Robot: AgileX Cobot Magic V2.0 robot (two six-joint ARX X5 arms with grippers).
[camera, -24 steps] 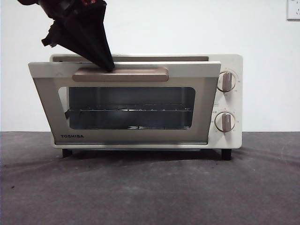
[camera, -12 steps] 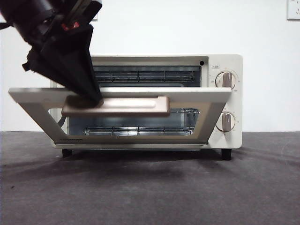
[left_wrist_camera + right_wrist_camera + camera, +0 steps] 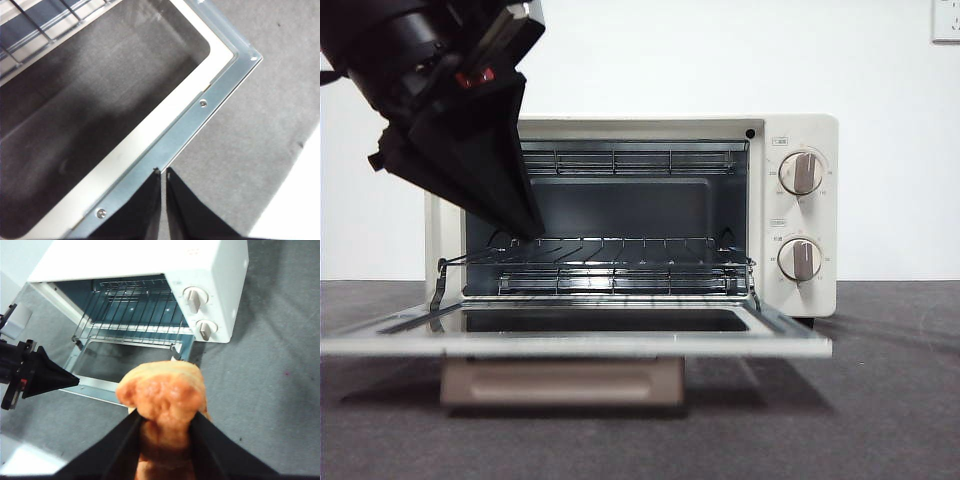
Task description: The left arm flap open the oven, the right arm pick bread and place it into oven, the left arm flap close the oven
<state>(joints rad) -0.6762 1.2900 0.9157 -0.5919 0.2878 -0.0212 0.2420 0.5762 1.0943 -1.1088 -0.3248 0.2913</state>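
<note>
A: Two grippers are in play. Nearest the front camera is the oven's door [image 3: 570,345], dropped flat over the desk [image 3: 880,420] with its taupe handle [image 3: 560,382] hanging under the front edge.

B: And the left gripper [image 3: 162,172]?

A: Its jaws are pressed together, only a hairline slit between them, holding nothing. In the left wrist view the tip sits just over the metal rim at the door's outer edge. In the front view the same dark wedge [image 3: 525,225] hangs above the door's left end, clear of the handle. A closed point suits flicking a door; that step looks done to me.

B: The bread?

A: The bread [image 3: 165,395] is pinched between the right gripper's [image 3: 165,417] jaws, golden and lumpy, held in the air out in front of the oven, above the desk. It is not in the front view at all.

B: Farther back?

A: The oven [image 3: 800,130] stands open near the desk's rear edge, wire rack [image 3: 610,262] bare, both knobs [image 3: 802,215] on the right panel. The open mouth faces the bread, so I judge the next stage is carrying it over the door onto the rack.
</note>
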